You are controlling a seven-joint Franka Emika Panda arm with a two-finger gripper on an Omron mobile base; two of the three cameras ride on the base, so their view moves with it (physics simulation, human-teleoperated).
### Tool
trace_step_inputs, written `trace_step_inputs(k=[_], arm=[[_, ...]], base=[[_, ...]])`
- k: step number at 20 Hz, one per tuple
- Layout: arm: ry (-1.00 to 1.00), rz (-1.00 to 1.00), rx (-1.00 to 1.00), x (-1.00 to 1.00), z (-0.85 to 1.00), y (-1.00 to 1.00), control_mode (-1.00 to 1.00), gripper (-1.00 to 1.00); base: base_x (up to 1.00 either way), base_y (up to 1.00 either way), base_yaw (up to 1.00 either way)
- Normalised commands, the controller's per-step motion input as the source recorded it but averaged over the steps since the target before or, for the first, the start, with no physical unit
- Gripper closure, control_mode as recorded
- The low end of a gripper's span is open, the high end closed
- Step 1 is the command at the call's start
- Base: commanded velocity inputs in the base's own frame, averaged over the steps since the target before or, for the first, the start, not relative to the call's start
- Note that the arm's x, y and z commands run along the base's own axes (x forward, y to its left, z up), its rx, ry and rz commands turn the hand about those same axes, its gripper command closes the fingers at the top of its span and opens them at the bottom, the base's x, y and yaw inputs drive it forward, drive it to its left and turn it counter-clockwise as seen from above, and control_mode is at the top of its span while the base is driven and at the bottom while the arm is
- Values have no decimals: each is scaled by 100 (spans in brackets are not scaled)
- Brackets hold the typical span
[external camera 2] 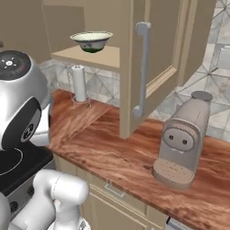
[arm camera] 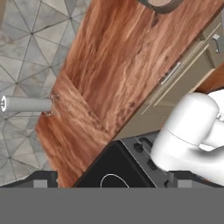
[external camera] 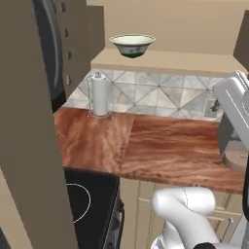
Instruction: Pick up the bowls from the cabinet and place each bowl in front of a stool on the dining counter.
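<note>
One bowl (external camera: 132, 45), one coffee machine (external camera 2: 184, 137)

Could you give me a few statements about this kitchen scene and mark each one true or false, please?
1. A bowl sits on the shelf of the open cabinet. True.
2. The paper towel roll lies flat on the wooden counter. False: it stands upright on its holder, against the tiled wall.
3. The coffee machine stands on the counter to the right of the open cabinet door in the right base view. True.
4. The bowl is upside down. False: it is upright, rim upward.
5. The gripper is shut on the bowl. False: the jaws are open and hold nothing; the hand view looks onto the counter and the stovetop.
</note>
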Motion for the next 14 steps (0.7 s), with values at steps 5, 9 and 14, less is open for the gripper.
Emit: trace_step_inputs(k=[5,9,14], arm=[[0,0,0,0,0,0,100,-100],[0,0,0,0,0,0,100,-100],[0,0,0,0,0,0,100,-100]], base=[[42,52,-41],[48,58,-39],[54,60,-39]])
